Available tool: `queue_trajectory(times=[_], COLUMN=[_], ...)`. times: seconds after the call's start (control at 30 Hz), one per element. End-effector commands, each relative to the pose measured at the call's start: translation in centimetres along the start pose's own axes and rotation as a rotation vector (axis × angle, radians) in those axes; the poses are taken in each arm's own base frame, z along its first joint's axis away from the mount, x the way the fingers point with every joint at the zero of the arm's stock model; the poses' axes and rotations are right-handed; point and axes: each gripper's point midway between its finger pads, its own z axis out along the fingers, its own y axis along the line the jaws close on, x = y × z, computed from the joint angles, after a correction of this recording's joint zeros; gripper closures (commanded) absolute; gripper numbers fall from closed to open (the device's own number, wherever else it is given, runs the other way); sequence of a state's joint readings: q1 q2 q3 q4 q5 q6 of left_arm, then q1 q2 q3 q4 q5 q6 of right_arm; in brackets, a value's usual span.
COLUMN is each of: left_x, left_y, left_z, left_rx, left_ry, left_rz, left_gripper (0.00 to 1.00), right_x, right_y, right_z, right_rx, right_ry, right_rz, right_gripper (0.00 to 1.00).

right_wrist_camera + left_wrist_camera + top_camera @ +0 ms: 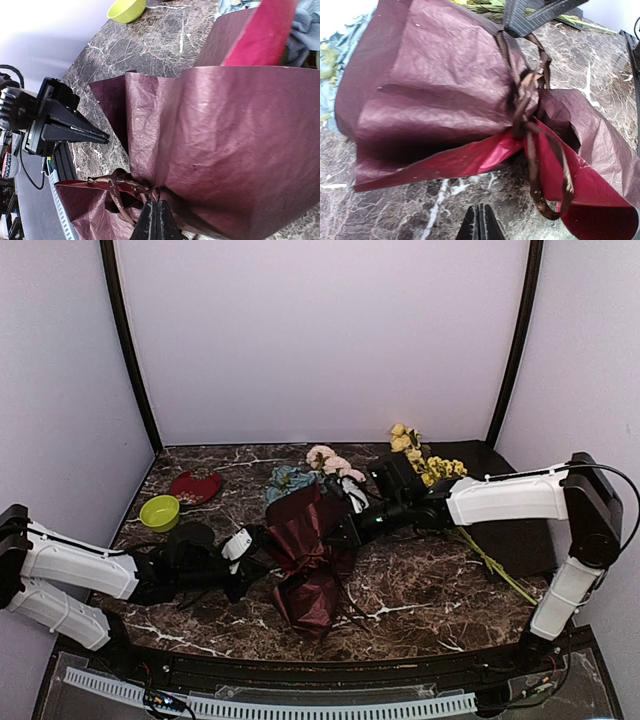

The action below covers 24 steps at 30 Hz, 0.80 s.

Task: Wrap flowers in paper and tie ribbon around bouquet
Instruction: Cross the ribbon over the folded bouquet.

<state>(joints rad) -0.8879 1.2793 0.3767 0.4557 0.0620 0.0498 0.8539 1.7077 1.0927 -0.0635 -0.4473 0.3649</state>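
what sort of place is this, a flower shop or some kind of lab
Probably a robot lab booth, not a shop: plain white walls box in a marble-patterned tabletop, and a left arm and right arm reach toward a wrapped bouquet.

- Cone bundle of crinkled burgundy paper [310,565] with blue and pink blossoms: lies across the table centre.
- Thin dark ribbon [532,165]: loose loop on the marble by the pinched neck; strands rise to the closed right gripper [157,220].
- Closed left gripper [480,222]: near the bundle, a strip of marble between.
- Lime-green bowl [160,511], red heart-shaped dish [195,486]: far left.
- Yellow-blossomed stems [430,465], flat dark maroon sheet [515,530]: right side.
- Bare brown marble tabletop [430,590]: open at near right.
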Motion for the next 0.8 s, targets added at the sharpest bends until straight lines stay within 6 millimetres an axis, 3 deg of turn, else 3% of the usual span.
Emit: queue_trajectory(times=[0.0, 0.17, 0.33, 0.53, 0.77], left_x=[1.3, 1.7, 0.0, -4.1, -5.8], left_y=[1.1, 1.8, -0.3, -0.7, -3.4], left_z=[-0.6, -0.6, -0.5, -1.6, -2.6], left_rx=[-0.061, -0.097, 0.027, 0.062, 0.222], left_ry=[0.049, 0.08, 0.029, -0.079, -0.119], left_rz=[0.005, 0.0, 0.026, 0.012, 0.065], left_gripper=[1.0, 1.0, 0.98, 0.56, 0.36], right_x=[-1.0, -0.6, -0.9, -1.0, -1.1], right_y=[0.0, -0.6, -0.3, -0.3, -0.5], right_z=[-1.3, -1.9, -1.5, -1.1, -0.8], right_rx=[0.012, 0.036, 0.007, 0.0, -0.004], right_ry=[-0.059, -0.064, -0.064, -0.06, -0.062], right_rz=[0.002, 0.022, 0.031, 0.036, 0.041], right_gripper=[1.0, 1.0, 1.0, 1.0, 1.0])
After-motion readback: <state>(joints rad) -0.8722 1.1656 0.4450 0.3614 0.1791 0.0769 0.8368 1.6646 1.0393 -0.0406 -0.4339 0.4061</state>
